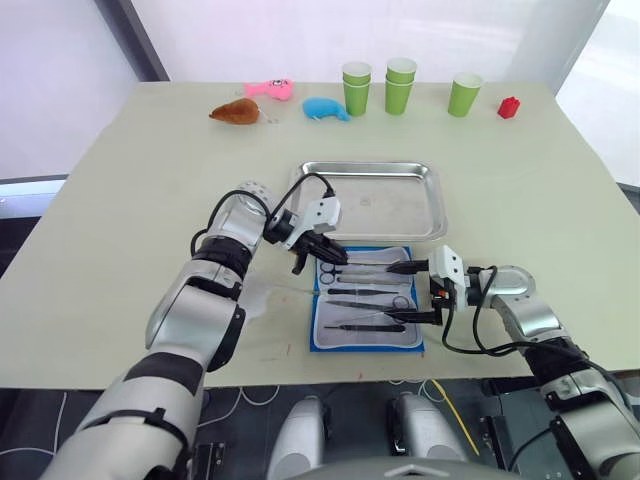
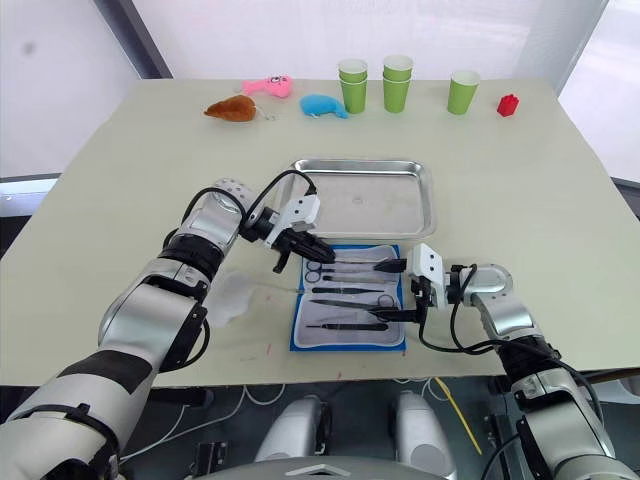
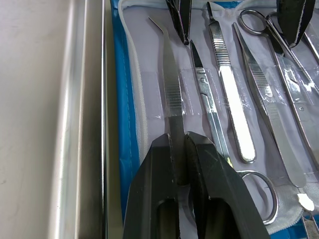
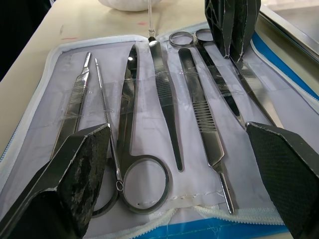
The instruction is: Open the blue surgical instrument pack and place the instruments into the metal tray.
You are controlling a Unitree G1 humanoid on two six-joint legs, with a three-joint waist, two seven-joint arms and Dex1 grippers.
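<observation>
Pale cream tabletop (image 1: 120, 200) fills the head camera's view, with a bright white backdrop behind it. Along the far edge stand green paper cups (image 1: 356, 88), a red block (image 1: 509, 107), a blue whale toy (image 1: 325, 109), a pink toy (image 1: 270, 89) and a brown toy (image 1: 236, 112). At mid-table the metal tray (image 1: 432, 205) lies with nothing in it. Just in front of it, toward the near edge, the blue surgical instrument pack (image 1: 317, 343) lies open, pale lining up, the instruments (image 1: 365, 300) in a row inside. Bare table stretches wide to the left and right of both. The left gripper (image 1: 318, 250) sits at the pack's far left corner beside the tray's near rim; the right gripper (image 1: 420, 292) reaches in over the pack's right edge.

From the left wrist, the left gripper's fingers (image 3: 209, 174) are pinched narrow on a bent-tip forceps (image 3: 169, 84), the instrument nearest the pack's blue border, which lies just beside the tray's raised rim (image 3: 94, 99).

From the right wrist, the right gripper's fingers (image 4: 75, 169) are spread wide, low over the ring-handled scissors (image 4: 132, 149) and tweezers (image 4: 202, 119), gripping nothing.
</observation>
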